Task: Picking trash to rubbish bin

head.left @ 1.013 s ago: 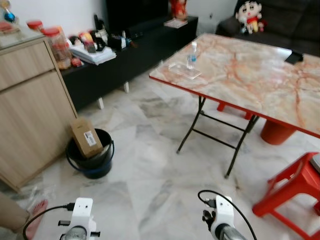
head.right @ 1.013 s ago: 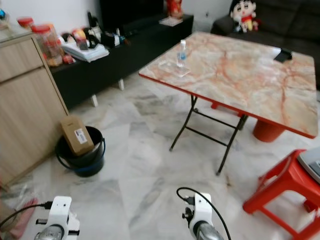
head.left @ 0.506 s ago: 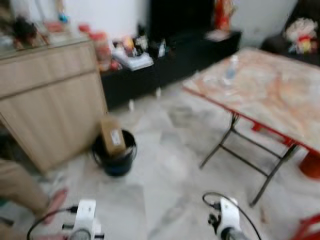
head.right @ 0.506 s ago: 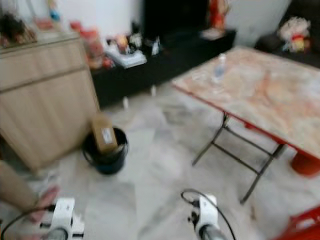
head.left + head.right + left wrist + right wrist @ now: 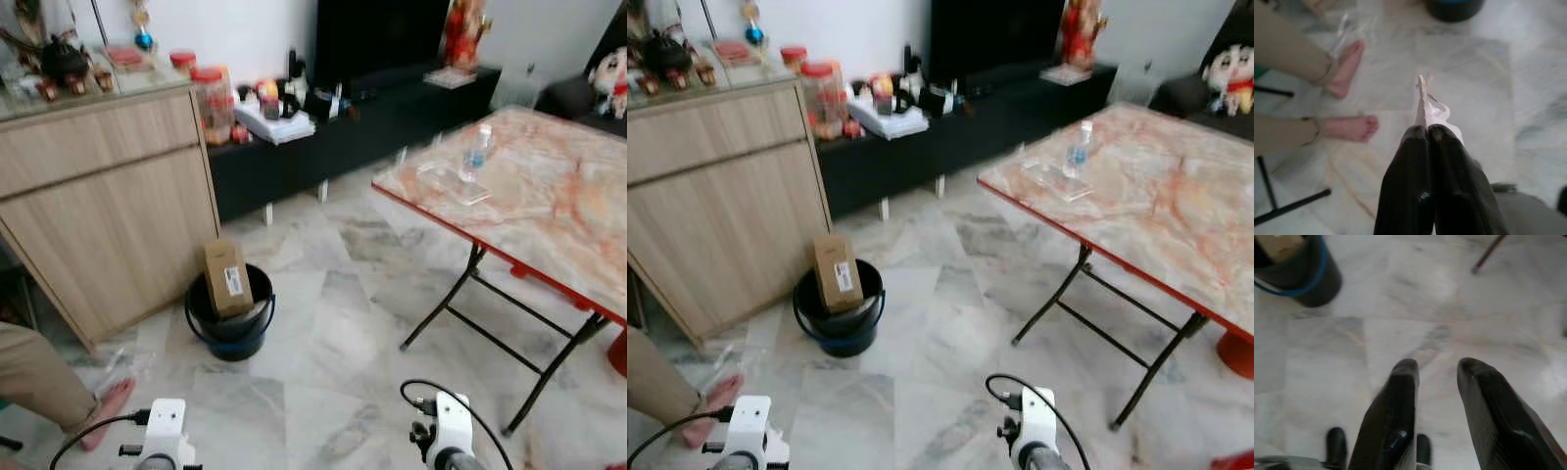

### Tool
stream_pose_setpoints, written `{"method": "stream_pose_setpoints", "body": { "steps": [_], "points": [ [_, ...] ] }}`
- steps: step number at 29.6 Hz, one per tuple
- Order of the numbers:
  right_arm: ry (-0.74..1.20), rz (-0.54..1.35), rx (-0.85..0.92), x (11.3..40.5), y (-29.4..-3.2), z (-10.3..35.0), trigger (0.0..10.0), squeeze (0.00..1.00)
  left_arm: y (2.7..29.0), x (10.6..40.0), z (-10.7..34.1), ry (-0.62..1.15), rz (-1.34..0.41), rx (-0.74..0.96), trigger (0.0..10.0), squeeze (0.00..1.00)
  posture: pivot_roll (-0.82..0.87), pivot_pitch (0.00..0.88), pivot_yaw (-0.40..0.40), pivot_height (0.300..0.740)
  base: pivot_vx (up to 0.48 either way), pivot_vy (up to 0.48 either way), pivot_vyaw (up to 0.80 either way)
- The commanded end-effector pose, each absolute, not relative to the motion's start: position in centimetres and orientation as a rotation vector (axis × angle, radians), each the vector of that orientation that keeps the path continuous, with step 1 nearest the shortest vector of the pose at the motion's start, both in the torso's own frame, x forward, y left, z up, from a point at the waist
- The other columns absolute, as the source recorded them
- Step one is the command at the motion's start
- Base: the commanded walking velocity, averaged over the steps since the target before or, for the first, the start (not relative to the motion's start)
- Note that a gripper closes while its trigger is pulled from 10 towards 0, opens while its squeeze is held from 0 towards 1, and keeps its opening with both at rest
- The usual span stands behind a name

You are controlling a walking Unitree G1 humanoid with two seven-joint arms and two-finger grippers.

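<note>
Wrist views reveal left gripper [image 5: 1429, 128] pinching crumpled white tissue [image 5: 1431, 108], right gripper [image 5: 1439, 367] spread; bucket [image 5: 231, 321] holds cardboard box [image 5: 227, 278].

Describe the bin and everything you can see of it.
The bin is a round black bucket with a thin blue handle hanging down along its rim. It stands upright on the pale marble floor, just in front of the wooden cabinet. A brown cardboard box with a white label sticks out of it, tilted and leaning toward the cabinet side of the rim. Nothing else can be seen touching the bin.
</note>
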State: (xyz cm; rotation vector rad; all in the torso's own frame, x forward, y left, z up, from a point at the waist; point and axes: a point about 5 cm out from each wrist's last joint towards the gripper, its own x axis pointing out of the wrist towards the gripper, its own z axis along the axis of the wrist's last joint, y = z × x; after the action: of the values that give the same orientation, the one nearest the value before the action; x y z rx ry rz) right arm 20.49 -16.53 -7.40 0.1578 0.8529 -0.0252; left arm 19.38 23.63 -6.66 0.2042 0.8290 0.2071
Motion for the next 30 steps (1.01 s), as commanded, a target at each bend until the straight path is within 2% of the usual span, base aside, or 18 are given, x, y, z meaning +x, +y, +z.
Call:
{"method": "stream_pose_setpoints", "body": {
  "steps": [1, 5, 11, 30],
  "points": [
    [0.846, -0.012, 0.141, 20.91, -16.49, -7.17, 10.0, 0.0, 23.66, 19.52, -6.6, 0.831, 0.218, 0.196, 10.0, 0.0, 0.01, 0.0, -0.07, 0.74, 0.315, 0.0, 0.0],
    [0.844, -0.001, 0.128, 21.0, -16.48, -7.12, 10.0, 0.0, 23.61, 19.45, -6.65, 0.833, 0.222, 0.191, 10.0, 0.0, 0.01, 0.0, -0.077, 0.74, 0.313, 0.0, 0.0],
    [0.841, 0.0, 0.124, 21.17, -16.48, -7.03, 10.0, 0.0, 23.55, 19.32, -6.74, 0.835, 0.226, 0.186, 10.0, 0.0, 0.01, 0.0, -0.079, 0.74, 0.315, 0.0, 0.67],
    [0.847, -0.003, 0.132, 21.07, -16.27, -7.11, 10.0, 0.0, 23.75, 19.4, -6.65, 0.833, 0.234, 0.182, 10.0, 0.0, 0.02, 0.0, -0.079, 0.74, 0.315, 0.0, 0.0]
  ]
}}
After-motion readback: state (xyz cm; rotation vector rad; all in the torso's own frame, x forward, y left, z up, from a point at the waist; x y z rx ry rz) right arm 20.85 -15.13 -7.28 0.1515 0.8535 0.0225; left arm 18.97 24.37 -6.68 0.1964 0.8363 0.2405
